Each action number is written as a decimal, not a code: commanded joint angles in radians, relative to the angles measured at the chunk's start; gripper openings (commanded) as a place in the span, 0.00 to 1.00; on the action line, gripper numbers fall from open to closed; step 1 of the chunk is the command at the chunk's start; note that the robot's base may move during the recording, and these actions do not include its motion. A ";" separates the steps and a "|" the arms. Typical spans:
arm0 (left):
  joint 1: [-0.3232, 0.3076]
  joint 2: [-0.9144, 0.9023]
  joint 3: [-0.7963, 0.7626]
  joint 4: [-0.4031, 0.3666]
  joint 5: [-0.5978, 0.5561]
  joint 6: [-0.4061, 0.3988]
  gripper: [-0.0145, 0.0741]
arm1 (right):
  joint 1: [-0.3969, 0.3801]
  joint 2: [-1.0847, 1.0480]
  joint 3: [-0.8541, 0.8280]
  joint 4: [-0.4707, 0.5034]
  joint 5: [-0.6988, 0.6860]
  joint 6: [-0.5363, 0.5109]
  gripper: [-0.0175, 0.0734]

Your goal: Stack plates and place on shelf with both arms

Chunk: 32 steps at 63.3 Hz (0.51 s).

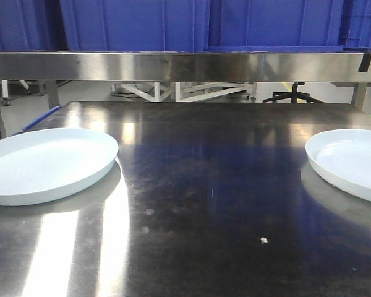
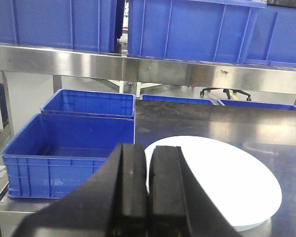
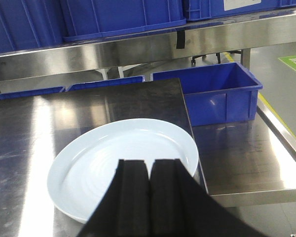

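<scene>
Two pale bluish-white plates lie apart on the steel table [image 1: 210, 204]. The left plate [image 1: 43, 164] is at the table's left edge and the right plate [image 1: 352, 162] at its right edge, partly cut off. No arm shows in the front view. In the left wrist view my left gripper [image 2: 149, 158] is shut and empty, hovering at the near left rim of the left plate [image 2: 222, 182]. In the right wrist view my right gripper [image 3: 149, 165] is shut and empty, held above the near part of the right plate [image 3: 113, 158].
A steel shelf [image 1: 185, 65] spans the back above the table and carries blue bins [image 1: 136, 25]. Open blue crates [image 2: 64, 148] stand left of the table. Another blue crate [image 3: 212, 96] sits on a lower steel surface to the right.
</scene>
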 commanded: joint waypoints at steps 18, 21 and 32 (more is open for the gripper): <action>0.000 -0.018 0.002 -0.006 -0.089 -0.004 0.27 | -0.001 -0.019 0.002 -0.003 -0.088 -0.007 0.25; 0.000 -0.018 0.002 -0.006 -0.089 -0.004 0.27 | -0.001 -0.019 0.002 -0.003 -0.088 -0.007 0.25; 0.000 -0.018 0.002 -0.006 -0.089 -0.004 0.27 | -0.001 -0.019 0.002 -0.003 -0.088 -0.007 0.25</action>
